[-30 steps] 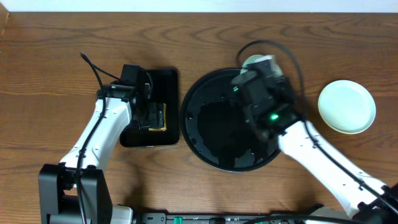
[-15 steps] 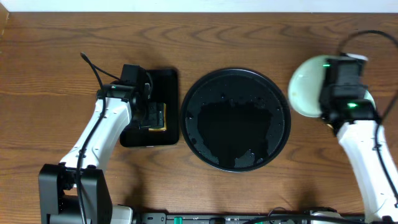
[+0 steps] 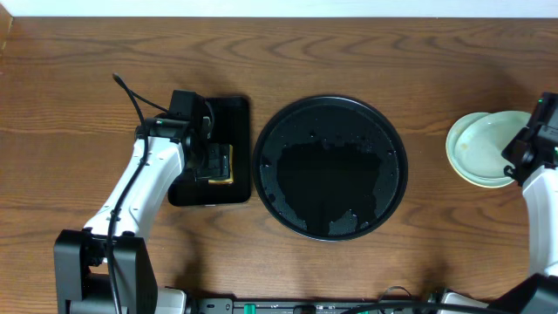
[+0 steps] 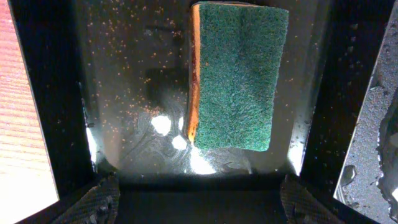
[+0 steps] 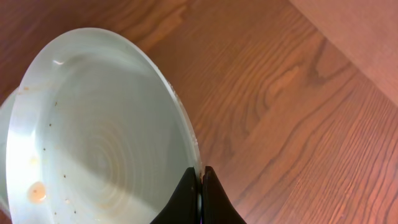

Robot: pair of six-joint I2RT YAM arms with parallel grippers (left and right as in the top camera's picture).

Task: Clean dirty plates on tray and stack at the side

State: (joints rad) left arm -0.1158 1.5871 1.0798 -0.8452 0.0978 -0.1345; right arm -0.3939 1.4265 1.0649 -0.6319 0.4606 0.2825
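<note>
The round black tray in the middle of the table is wet and holds no plates. My right gripper is shut on the rim of a pale mint-green plate, which it holds slightly offset over another pale plate on the wood tabletop at the right. In the right wrist view the fingers pinch the rim of this plate, and a small brown smear shows inside it. My left gripper is open and empty. I see no separate yellow plate.
A green sponge with an orange edge lies in the smaller rectangular black tray left of the round tray. My left fingertips hover wide apart over the wet floor of this tray. Bare wood tabletop lies around both trays.
My right arm carried the mint-green plate from the far rim of the round tray out to the right, over the plate lying on the table. The left arm has not moved.
</note>
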